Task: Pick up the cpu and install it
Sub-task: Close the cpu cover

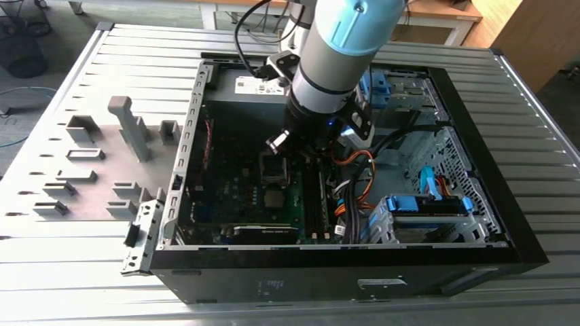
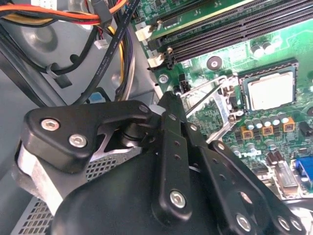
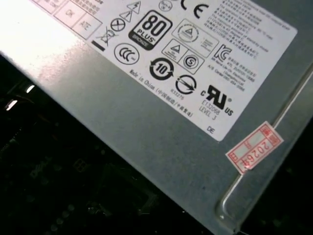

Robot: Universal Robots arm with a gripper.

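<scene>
The cpu [image 2: 270,90] is a small silver square lying flat inside the black socket on the green motherboard [image 2: 274,39]; in the exterior view the cpu [image 1: 272,197] is a grey square near the middle of the board. The socket's metal bracket [image 2: 208,100] stands swung up beside it. My gripper [image 2: 169,98] hangs over the board with its black fingers drawn together and nothing between them. Its tip is close to the raised bracket and apart from the cpu. The arm [image 1: 335,61] reaches down into the open computer case [image 1: 471,224].
A grey power supply [image 3: 161,127] with a white label fills the case's far end. Orange, black and yellow cables [image 2: 98,19] run beside the board. Blue drive bays [image 1: 426,204] sit at the exterior view's right. Grey holder blocks [image 1: 127,129] stand on the table at the exterior view's left.
</scene>
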